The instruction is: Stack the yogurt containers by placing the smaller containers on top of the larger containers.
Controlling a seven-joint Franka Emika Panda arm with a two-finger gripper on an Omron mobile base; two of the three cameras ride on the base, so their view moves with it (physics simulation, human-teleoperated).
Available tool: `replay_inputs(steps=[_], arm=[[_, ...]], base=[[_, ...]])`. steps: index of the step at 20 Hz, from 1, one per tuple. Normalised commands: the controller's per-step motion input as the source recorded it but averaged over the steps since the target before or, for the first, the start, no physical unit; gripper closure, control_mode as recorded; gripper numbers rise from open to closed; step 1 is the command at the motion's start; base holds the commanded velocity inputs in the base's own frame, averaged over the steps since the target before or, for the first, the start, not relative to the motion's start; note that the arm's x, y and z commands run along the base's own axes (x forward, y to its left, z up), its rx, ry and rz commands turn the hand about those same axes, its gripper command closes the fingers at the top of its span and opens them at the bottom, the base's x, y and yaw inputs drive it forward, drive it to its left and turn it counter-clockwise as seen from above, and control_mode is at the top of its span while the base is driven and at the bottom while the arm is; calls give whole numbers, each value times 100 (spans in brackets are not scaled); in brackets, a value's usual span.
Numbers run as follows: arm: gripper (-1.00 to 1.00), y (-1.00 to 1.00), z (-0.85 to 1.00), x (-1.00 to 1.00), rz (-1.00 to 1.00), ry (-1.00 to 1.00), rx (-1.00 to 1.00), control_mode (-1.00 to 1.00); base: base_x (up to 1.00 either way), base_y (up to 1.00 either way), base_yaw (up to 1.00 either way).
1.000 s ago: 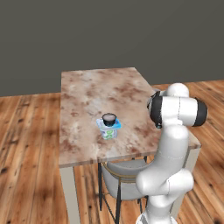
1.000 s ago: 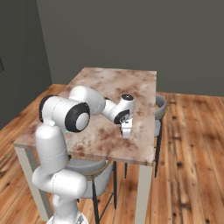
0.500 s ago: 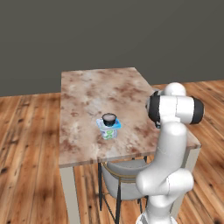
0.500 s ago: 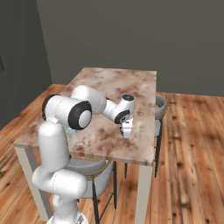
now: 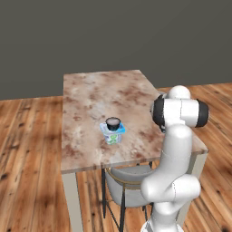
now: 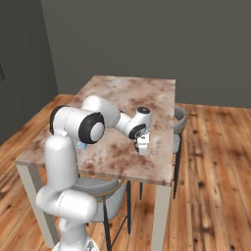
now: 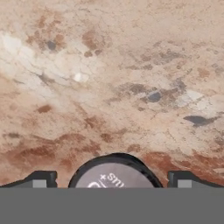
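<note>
A squarish white tub with a light-blue lid (image 5: 112, 134) stands near the table's front middle, and one small dark cup (image 5: 113, 122) sits on top of it. In the hand view a second dark round cup with a pale top (image 7: 114, 171) lies on the marble between my two fingertips (image 7: 41, 179), with a small gap on each side. My gripper (image 7: 111, 180) is open around it. From the right base view the gripper (image 6: 142, 147) hangs low over the table near its right edge. A sliver of the tub (image 6: 82, 145) peeks out behind my arm.
The brown marble table (image 5: 90, 95) stands on a wooden floor. A grey chair (image 5: 124, 179) is tucked under the front edge, and another chair (image 6: 179, 122) stands at the right side. The table's edge (image 6: 166, 169) is close to the gripper.
The gripper has sunk slightly toward the table. The arm's elbow has shifted a little to the left. The tub and the cup on it have not moved.
</note>
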Motion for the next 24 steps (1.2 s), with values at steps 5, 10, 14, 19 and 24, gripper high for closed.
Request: replay_inputs(steps=[5, 10, 14, 19, 24], arm=[[-100, 0, -12, 4, 0, 0, -2, -100], [-100, 1, -13, 5, 0, 0, -3, -100], [-100, 0, -12, 1, 0, 0, -3, -100], [100, 1, -12, 1, 0, 0, -3, -100], [100, 5, -10, 5, 0, 0, -3, -100]], base=[[0, 0, 0], [0, 0, 0], [0, 0, 0], [0, 0, 0], [0, 0, 0]])
